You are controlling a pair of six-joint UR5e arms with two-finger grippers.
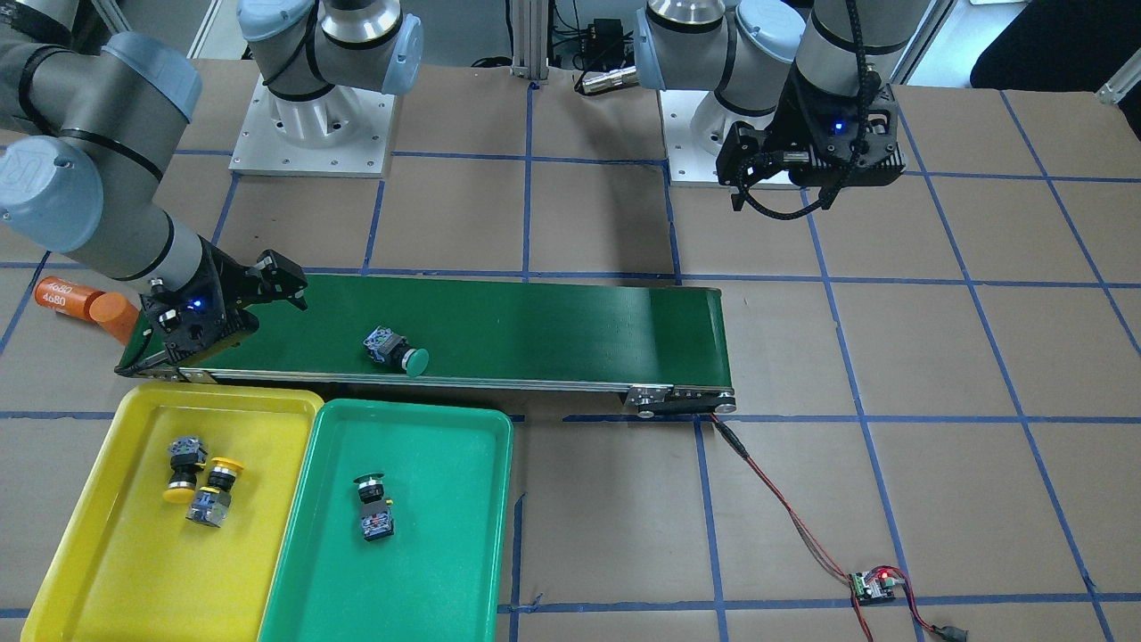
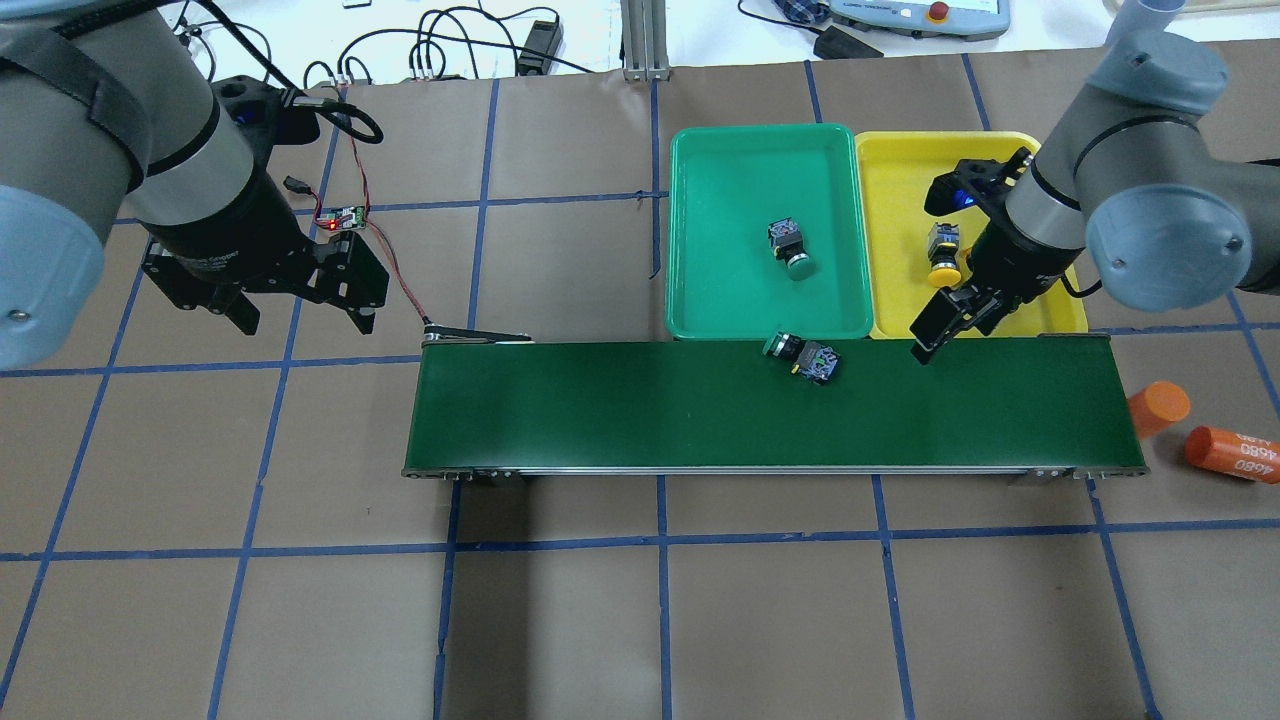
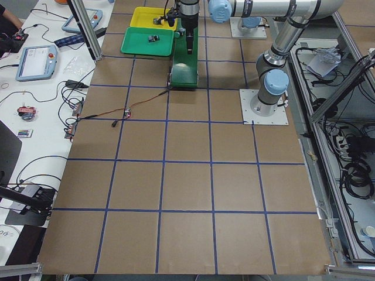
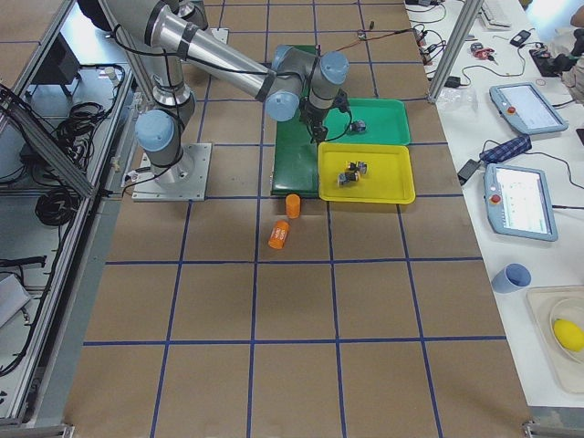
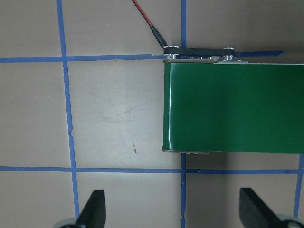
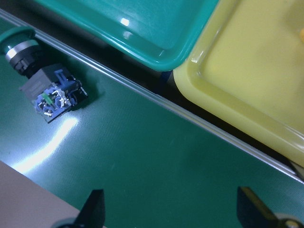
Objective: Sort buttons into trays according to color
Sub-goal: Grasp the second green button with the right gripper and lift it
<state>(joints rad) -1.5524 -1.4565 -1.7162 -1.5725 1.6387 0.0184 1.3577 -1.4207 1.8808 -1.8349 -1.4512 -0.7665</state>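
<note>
Four buttons to account for, and here's the spread. Two yellow-capped buttons [image 1: 183, 468] lie side by side in the yellow tray [image 1: 134, 571]. A green-capped button [image 1: 374, 508] lies in the green tray [image 1: 446, 553]. The second green button [image 2: 803, 355] is on its side on the conveyor belt [image 2: 620, 410], at the edge nearest the green tray.

The right hand [image 6: 172, 202] hangs over the belt near that button but apart from it, fingers spread wide with nothing between them. The left hand [image 2: 303, 318] is well apart, over bare bench past the belt's other end, likewise wide and empty.

The bench [image 2: 600, 600] is covered in brown paper marked into squares by blue tape. A red-and-black wire [image 1: 784, 508] runs from the belt's end to a small circuit board [image 1: 878, 584] showing a red light. Two orange cylinders [image 2: 1232, 452] lie off the belt's end on the right hand's side, and one reads "4680". Along the room's side, a white bench carries touchscreen pendants [image 4: 520, 108], cables and a blue cup [image 4: 514, 277].
</note>
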